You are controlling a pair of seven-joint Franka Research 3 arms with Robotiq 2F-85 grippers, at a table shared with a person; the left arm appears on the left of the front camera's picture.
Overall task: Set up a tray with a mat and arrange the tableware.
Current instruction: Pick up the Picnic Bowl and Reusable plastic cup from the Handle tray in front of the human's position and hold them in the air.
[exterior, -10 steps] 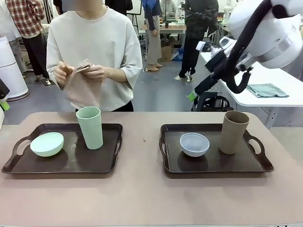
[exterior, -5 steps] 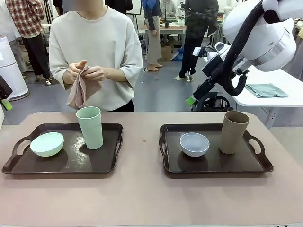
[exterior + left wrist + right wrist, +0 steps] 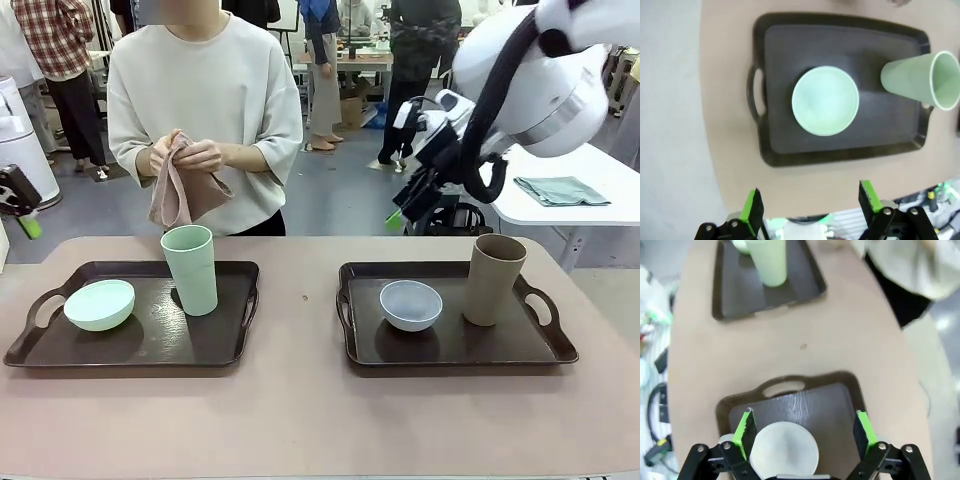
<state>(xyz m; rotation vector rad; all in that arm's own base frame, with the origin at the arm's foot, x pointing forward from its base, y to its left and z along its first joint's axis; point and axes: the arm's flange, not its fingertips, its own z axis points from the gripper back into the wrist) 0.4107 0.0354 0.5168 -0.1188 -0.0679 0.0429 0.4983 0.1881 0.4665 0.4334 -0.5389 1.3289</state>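
The pale green bowl (image 3: 99, 304) sits upright in the left tray (image 3: 140, 348), close to that tray's left handle. The tall pale green cup (image 3: 190, 268) stands upright in the same tray, toward its far right part and apart from the bowl. To the right of the left tray, with a strip of bare desk (image 3: 300, 420) between them, lies the right tray (image 3: 450, 348). It carries the white bowl (image 3: 411, 304) on the side nearer the left tray and the tall tan-brown cup (image 3: 494, 279) on the side farther from it, the two apart. Both trays are dark brown with handle cut-outs at their short ends.

Beyond the left tray, at the desk's far side, stands a person in a pale sweater. The person's hands (image 3: 205, 155) hold a pinkish-brown cloth (image 3: 180, 195) at chest height, well above the left tray. The cloth hangs from the hands and touches nothing on the desk.

The left end effector (image 3: 810, 205) hangs high over the left tray, looking straight down on it. Its jaws stand wide apart with nothing between the green pads. In the front view it shows above and to the left of the left tray.

The right end effector (image 3: 803, 432) is likewise spread wide and empty. It is raised well to the right of the left tray, above the right tray's far side. Its wrist view looks down on the white bowl, with the left tray and the pale green cup farther off. The white right arm (image 3: 550, 70) bends in from the upper right.
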